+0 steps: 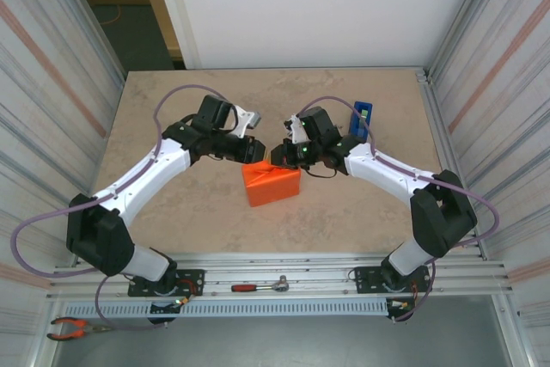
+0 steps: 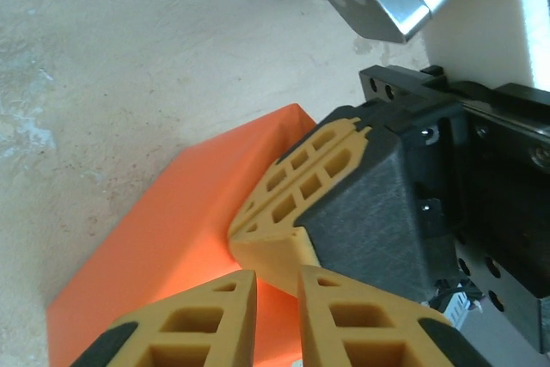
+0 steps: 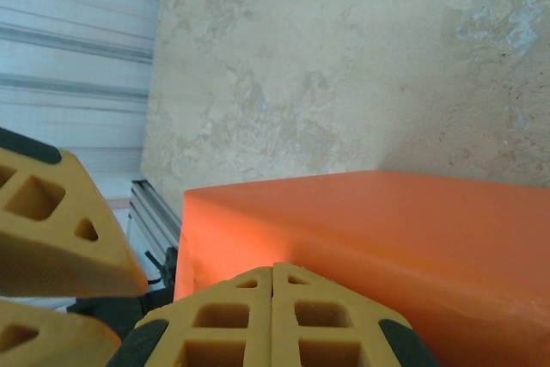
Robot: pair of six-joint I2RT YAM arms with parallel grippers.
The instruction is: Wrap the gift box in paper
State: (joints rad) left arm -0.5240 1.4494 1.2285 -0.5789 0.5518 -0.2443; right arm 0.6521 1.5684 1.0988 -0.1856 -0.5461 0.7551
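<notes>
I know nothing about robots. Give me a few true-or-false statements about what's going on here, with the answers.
1. The paper is green. False: it is bright orange.
2. A blue tape dispenser stands on the table. True.
3. The right gripper has its fingers spread wide. False: they are pressed together.
4. The left gripper is close beside the right gripper, at the paper. True.

Both my arms reach forward and bend inward, wrists facing each other at centre. My left gripper (image 1: 254, 150) points right, its fingers (image 2: 215, 320) a narrow gap apart. My right gripper (image 1: 280, 155) points left, fingers (image 3: 232, 324) pressed together, close beside the left's.
</notes>
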